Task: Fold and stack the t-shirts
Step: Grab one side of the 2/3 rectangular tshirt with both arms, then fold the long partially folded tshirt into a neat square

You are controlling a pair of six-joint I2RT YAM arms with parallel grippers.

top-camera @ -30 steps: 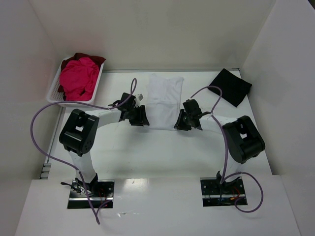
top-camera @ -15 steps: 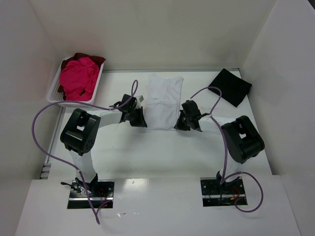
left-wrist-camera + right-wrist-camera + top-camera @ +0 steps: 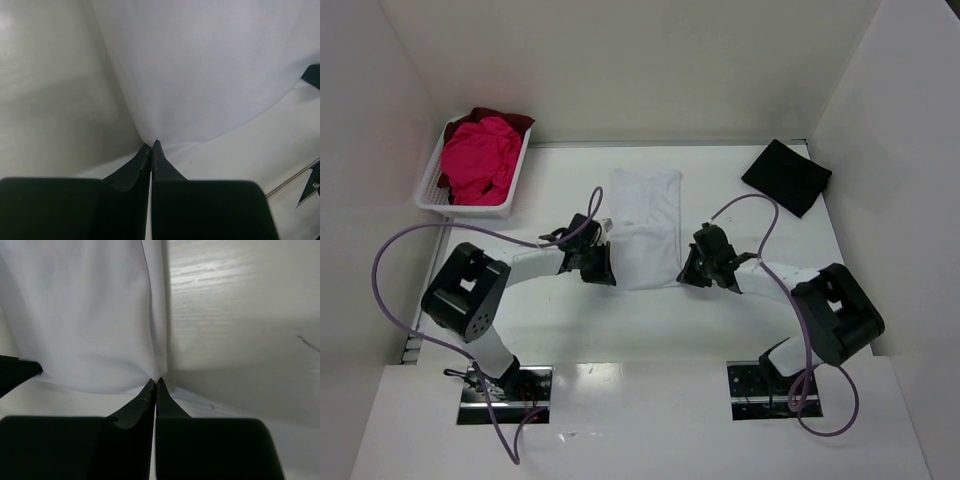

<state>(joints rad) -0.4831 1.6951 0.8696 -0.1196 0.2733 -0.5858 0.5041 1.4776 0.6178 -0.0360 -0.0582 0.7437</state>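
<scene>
The white t-shirt point(image 3: 645, 222) lies as a long folded strip on the middle of the table. My left gripper point(image 3: 608, 272) is shut on its near left corner; in the left wrist view the cloth point(image 3: 200, 70) rises taut from the pinched tips point(image 3: 152, 145). My right gripper point(image 3: 686, 275) is shut on the near right corner, the fabric point(image 3: 85, 315) pulled up from its tips point(image 3: 155, 381). A folded black t-shirt point(image 3: 787, 176) rests at the far right. The bright pink t-shirt point(image 3: 480, 157) is bunched in the basket over a dark red one point(image 3: 510, 118).
The white slatted basket point(image 3: 432, 196) stands at the far left against the wall. White walls close the table on the left, back and right. Purple cables point(image 3: 410, 240) loop off both arms.
Both grippers have shut on the near corners of the white t-shirt and drawn it toward the near edge; the shirt has slid nearer and lies straighter.
</scene>
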